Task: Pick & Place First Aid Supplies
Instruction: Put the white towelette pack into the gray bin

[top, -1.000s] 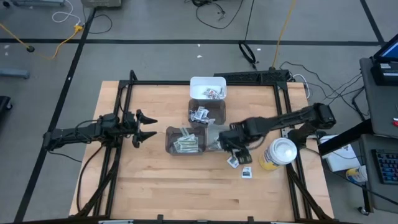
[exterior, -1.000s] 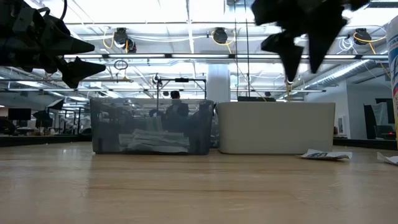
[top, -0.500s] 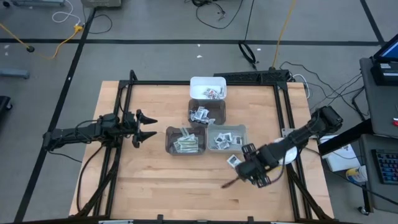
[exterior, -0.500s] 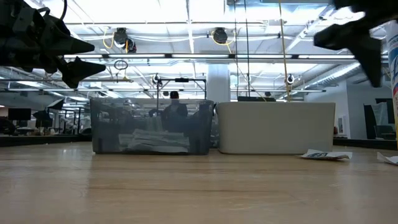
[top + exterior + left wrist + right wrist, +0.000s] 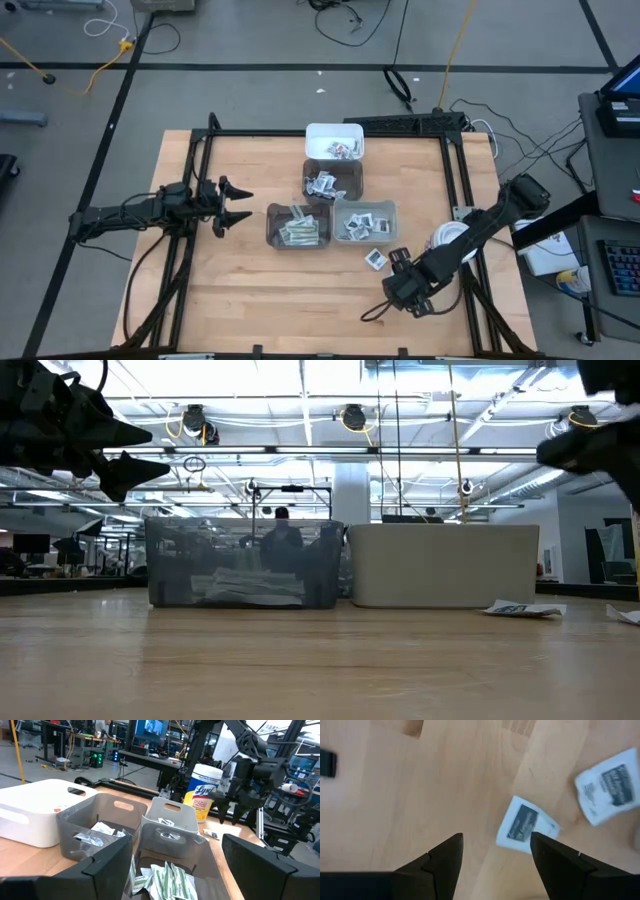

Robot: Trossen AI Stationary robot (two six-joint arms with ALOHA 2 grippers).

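Two white first aid sachets with dark print lie flat on the wood. One sachet (image 5: 526, 825) is below my right gripper (image 5: 495, 847), the other sachet (image 5: 609, 785) is beside it. My right gripper (image 5: 402, 286) points down over the table's near right part, open and holding nothing. One sachet (image 5: 375, 259) shows just far-left of it. More supplies fill the bins. My left gripper (image 5: 236, 203) waits level at the table's left, open and empty.
Four bins stand mid-table: a white bin (image 5: 334, 141), a grey bin (image 5: 333, 181), a dark bin (image 5: 297, 227) and a light grey bin (image 5: 364, 220). The yellow canister (image 5: 204, 777) stands at the right, partly under my right arm. Bare wood lies toward the near edge.
My right gripper has swung from beside the light grey bin toward the table's near edge and a little right, and has come down, rolling somewhat about its own axis. The sachets and bins have stayed where they were.
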